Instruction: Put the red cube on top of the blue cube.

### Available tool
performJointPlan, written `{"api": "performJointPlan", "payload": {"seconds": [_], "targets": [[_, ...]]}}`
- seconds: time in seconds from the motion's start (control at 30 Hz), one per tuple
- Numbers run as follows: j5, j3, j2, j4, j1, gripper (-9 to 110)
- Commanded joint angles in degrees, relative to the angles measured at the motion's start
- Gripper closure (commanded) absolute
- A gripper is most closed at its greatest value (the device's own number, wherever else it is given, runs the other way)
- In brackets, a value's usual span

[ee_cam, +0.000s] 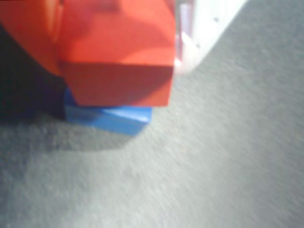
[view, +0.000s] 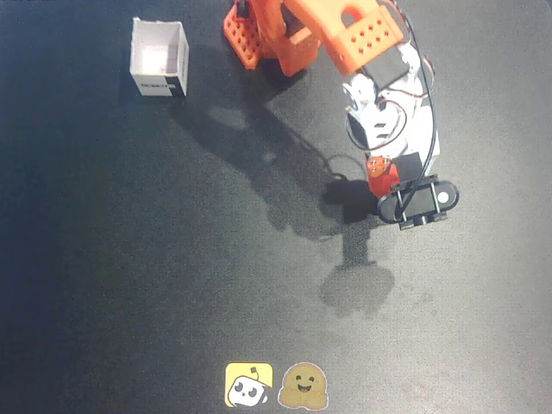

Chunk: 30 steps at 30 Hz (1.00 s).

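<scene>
The small matte red cube (ee_cam: 118, 66) is seen in the wrist view held in the tool (ee_cam: 121, 45), an orange finger (ee_cam: 28, 33) lying against its left face and a white finger (ee_cam: 204, 33) against its right. The tool is closed on the cube to the cube's own width. Directly beneath, the small matte blue cube (ee_cam: 111, 118) rests on the dark grey surface (ee_cam: 213, 166); its front edge shows below the red cube, and whether the two touch cannot be told. In the overhead view only a patch of red (view: 382, 176) is visible under the wrist, well apart from the white open-topped box (view: 159, 59).

Both cubes are judged light, rigid and fairly grippy, with flat faces. Opposite side faces are judged the best hold. The blue cube is judged easily nudged if pressed off-centre.
</scene>
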Motion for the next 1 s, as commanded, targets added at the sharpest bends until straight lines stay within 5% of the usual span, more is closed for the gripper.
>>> {"api": "performJointPlan", "payload": {"seconds": [0.0, 0.97], "targets": [[0.2, -0.4, 0.1, -1.0, 0.2, 90], [0.4, 2.0, 1.3, -2.8, 0.3, 82]]}}
